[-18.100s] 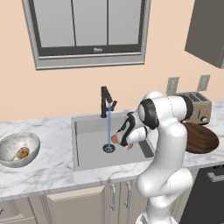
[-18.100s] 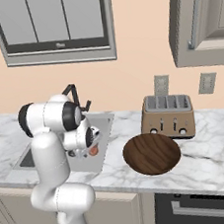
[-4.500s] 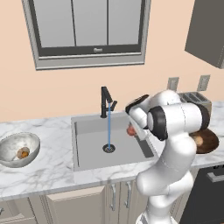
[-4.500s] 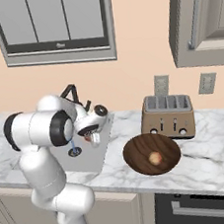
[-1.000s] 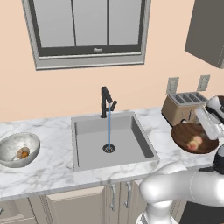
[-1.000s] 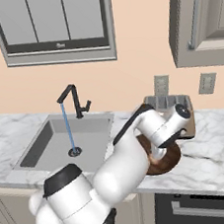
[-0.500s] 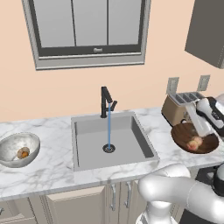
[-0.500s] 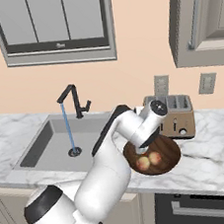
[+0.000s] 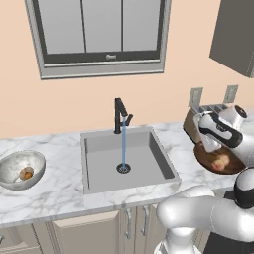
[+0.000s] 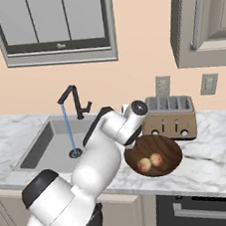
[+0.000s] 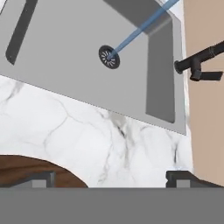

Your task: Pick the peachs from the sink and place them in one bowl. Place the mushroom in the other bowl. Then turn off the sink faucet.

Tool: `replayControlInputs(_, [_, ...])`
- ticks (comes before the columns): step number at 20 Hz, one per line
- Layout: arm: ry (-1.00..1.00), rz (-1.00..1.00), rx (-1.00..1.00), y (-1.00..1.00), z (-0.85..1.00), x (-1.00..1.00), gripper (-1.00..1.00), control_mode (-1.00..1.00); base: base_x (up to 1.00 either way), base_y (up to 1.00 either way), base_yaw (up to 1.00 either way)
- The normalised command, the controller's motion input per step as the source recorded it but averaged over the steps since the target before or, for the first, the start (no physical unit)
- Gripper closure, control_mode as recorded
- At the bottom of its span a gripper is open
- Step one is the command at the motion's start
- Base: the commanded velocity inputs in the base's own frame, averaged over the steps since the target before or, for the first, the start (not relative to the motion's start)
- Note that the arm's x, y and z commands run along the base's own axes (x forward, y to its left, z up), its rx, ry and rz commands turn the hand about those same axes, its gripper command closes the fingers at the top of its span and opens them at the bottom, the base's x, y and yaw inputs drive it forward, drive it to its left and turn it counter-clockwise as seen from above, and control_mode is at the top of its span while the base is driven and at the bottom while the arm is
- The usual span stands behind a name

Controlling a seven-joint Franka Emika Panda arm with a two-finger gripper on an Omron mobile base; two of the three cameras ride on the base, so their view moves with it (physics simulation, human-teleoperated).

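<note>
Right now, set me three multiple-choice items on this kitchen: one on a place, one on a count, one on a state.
1. Where is the mushroom?
A. in the grey-white speckled bowl
B. in the sink
C. on the toaster

2. How many peaches lie in the brown wooden bowl?
A. none
B. one
C. two

3. What is the faucet doing?
A. running
B. off
C. lying detached on the counter

Answers: 1 A, its orange-tan stem shows inside that bowl left of the sink. 2 C, two fruits sit side by side in it. 3 A, a blue stream falls to the drain.
</note>
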Motion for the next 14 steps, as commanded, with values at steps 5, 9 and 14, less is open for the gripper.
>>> replayControlInputs(5, [0.03, 0.02, -0.01, 0.35, 0.01, 0.77, -1.0, -1.0, 0.0, 0.0, 0.0])
replayControlInputs(9, [0.06, 0.0, -0.03, 0.44, 0.08, 0.51, -1.0, -1.0, 0.0, 0.0, 0.0])
replayControlInputs(14, [0.17, 0.02, -0.02, 0.38, 0.07, 0.52, -1.0, -1.0, 0.0, 0.0, 0.0])
